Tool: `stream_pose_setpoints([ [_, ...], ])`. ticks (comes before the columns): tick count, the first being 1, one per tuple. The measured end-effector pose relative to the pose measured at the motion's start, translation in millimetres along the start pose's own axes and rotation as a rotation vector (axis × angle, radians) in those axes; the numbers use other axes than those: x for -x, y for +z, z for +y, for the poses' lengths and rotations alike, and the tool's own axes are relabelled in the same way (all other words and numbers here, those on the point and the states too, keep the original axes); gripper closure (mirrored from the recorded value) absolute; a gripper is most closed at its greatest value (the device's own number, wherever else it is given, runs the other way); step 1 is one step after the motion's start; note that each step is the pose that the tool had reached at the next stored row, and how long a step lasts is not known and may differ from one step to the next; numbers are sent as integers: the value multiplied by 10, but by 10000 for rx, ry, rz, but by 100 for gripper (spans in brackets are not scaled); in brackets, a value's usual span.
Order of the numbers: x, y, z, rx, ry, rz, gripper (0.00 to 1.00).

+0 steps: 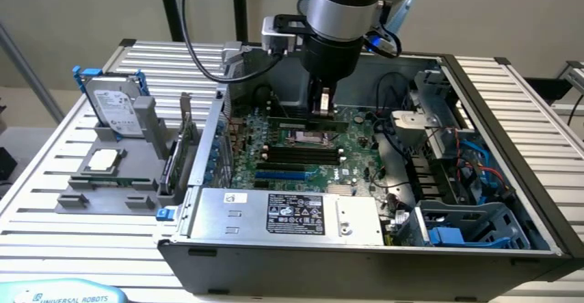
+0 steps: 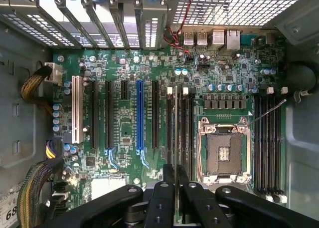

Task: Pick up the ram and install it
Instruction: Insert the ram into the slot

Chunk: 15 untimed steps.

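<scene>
My gripper (image 1: 322, 111) hangs inside the open computer case, shut on the ram (image 1: 308, 121), a slim dark-green stick held level above the motherboard (image 1: 360, 169). In the wrist view the black fingers (image 2: 164, 198) clamp the ram (image 2: 175, 133), which appears edge-on as a thin line. That line runs along the black memory slots (image 2: 187, 128) beside the empty processor socket (image 2: 223, 150). The stick is above the slots; whether it touches them I cannot tell.
Outside the case, on the exterior view's left, a grey tray (image 1: 91, 197) holds a hard drive (image 1: 119, 104), a silver processor chip (image 1: 102, 159) and an upright expansion card (image 1: 187, 146). A power supply (image 1: 283, 214) fills the case's near side. Cables (image 1: 438, 159) and a drive cage (image 1: 470, 224) line its right.
</scene>
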<state>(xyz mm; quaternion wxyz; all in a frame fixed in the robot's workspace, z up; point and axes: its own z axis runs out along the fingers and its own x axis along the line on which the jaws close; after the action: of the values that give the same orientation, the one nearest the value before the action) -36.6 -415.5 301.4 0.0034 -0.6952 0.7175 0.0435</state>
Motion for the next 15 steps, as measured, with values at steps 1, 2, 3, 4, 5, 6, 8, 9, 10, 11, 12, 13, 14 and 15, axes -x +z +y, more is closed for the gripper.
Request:
stream_pose_setpoints([
  [1,-1,11,-2,0,4,1,87],
  [2,-1,23,-4,-1,9,0,87],
  [3,-2,36,-6,-1,18,-1,87],
  [4,-3,53,-7,-2,32,0,87],
  [5,-5,71,-8,-3,48,-3,87],
  [6,-6,89,-9,-5,72,-4,87],
  [8,-8,125,-17,-8,128,-7,87],
  [9,-9,143,-22,-10,157,-8,87],
  [10,-10,160,-28,-12,189,-10,87],
  [11,-11,178,-34,-14,218,-13,87],
  [12,-12,196,-41,-16,245,-14,87],
  [13,-13,215,-48,-18,269,-16,87],
  [14,-14,232,-52,-18,281,-15,87],
  [15,-15,250,-55,-18,282,-15,87],
])
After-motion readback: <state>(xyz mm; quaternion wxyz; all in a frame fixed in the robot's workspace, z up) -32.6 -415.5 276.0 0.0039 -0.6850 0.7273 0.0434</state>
